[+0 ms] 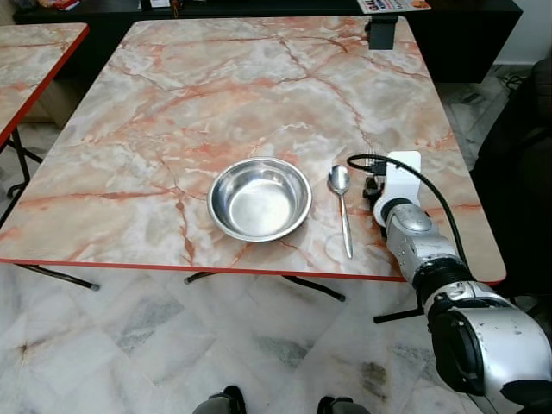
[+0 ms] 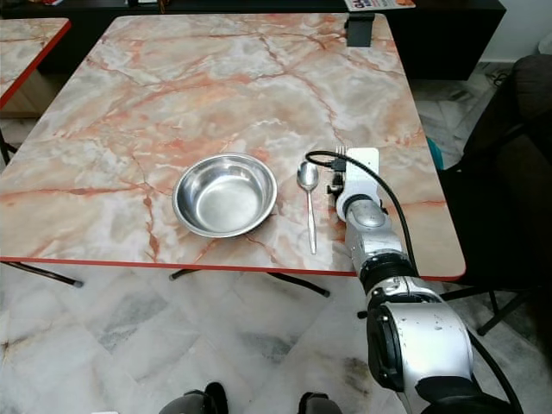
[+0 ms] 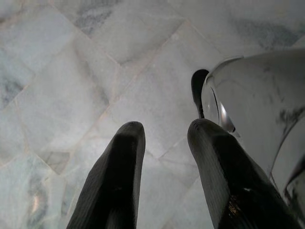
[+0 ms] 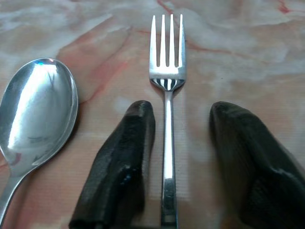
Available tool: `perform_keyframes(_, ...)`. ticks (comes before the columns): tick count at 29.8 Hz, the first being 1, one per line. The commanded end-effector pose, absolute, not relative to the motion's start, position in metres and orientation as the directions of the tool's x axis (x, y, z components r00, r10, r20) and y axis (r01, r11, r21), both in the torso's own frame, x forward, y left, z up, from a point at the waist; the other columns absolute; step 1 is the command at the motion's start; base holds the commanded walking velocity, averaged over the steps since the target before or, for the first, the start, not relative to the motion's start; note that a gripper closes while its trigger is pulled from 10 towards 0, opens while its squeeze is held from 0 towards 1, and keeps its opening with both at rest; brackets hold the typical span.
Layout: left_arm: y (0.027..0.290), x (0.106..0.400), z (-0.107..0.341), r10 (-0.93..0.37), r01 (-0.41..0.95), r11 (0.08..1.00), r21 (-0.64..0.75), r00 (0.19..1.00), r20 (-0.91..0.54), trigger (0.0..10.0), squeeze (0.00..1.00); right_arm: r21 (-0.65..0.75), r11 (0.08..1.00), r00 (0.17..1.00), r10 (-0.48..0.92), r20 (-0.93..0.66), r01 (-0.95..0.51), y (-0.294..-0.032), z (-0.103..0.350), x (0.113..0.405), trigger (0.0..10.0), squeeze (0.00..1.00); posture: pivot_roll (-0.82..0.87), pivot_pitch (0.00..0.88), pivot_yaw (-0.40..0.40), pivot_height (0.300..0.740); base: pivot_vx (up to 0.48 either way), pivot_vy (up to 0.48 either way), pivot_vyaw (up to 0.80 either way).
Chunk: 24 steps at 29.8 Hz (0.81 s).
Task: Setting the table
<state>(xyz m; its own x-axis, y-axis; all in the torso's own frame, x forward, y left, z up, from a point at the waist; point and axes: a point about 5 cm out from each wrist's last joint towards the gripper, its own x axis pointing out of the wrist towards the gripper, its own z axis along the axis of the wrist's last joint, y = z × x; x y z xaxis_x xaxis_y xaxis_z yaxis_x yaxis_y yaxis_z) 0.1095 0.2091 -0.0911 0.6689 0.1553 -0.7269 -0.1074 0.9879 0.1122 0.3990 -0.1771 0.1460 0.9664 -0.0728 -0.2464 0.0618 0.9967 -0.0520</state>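
1. A marble-patterned counter [image 1: 216, 103] with a red edge takes up most of the head views, standing on a pale tiled floor [image 1: 129, 336].
2. A steel bowl [image 1: 260, 198] sits near the counter's front edge, a little left of centre in the frame.
3. Just to the right of the bowl lies a spoon [image 1: 341, 203], its round end pointing toward the far side and its handle running back toward the front edge.
4. The right arm reaches in from the lower right of the frame, its white wrist block over the counter just right of the spoon.
5. The right end effector [image 4: 181, 143] rests low on the counter with its two black fingers [image 4: 126, 162] spread apart.
6. A fork [image 4: 167, 95] lies flat between those fingers, tines pointing away from the wrist; its handle runs close along one finger, and the other finger stands clear of it, so the fork is released, not clamped.
7. In the right wrist view the spoon's round end lies just beside the fork, the two roughly parallel.
8. The left end effector [image 3: 164, 157] hangs over the tiled floor, its fingers parted and holding nothing, beside a silver part of the robot's body [image 3: 257, 114].
9. A second counter [image 1: 30, 60] of the same pattern shows at the upper left of the frame.
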Motion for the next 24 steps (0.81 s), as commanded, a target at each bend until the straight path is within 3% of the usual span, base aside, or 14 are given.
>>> perform_keyframes(1,0.205,0.104,-0.095,0.149,-0.113,0.989,0.099,0.644,-0.751,10.0,0.00,-0.039,0.999,0.969,-0.046,-0.245,0.038,-0.172,0.148,0.400,10.0,0.00,0.03,0.208,0.015,0.740,0.000,0.000,0.00)
perform_keyframes(16,0.201,0.130,-0.092,0.152,-0.138,0.987,0.080,0.658,-0.737,10.0,0.00,-0.020,0.997,0.990,-0.083,-0.117,0.081,-0.180,0.182,0.410,10.0,0.00,0.02,0.138,0.002,0.740,0.000,0.000,0.00)
perform_keyframes(23,0.201,0.140,-0.090,0.155,-0.153,0.986,0.070,0.665,-0.730,10.0,0.00,-0.014,0.993,0.986,-0.119,0.114,0.121,-0.185,0.222,0.414,10.0,0.00,0.02,0.084,0.000,0.740,0.000,0.000,0.00)
perform_keyframes(24,0.202,0.144,-0.088,0.158,-0.156,0.985,0.071,0.669,-0.726,10.0,0.00,-0.013,0.994,0.972,-0.107,0.210,0.112,-0.182,0.237,0.413,10.0,0.00,0.01,0.069,0.000,0.740,0.000,0.000,0.00)
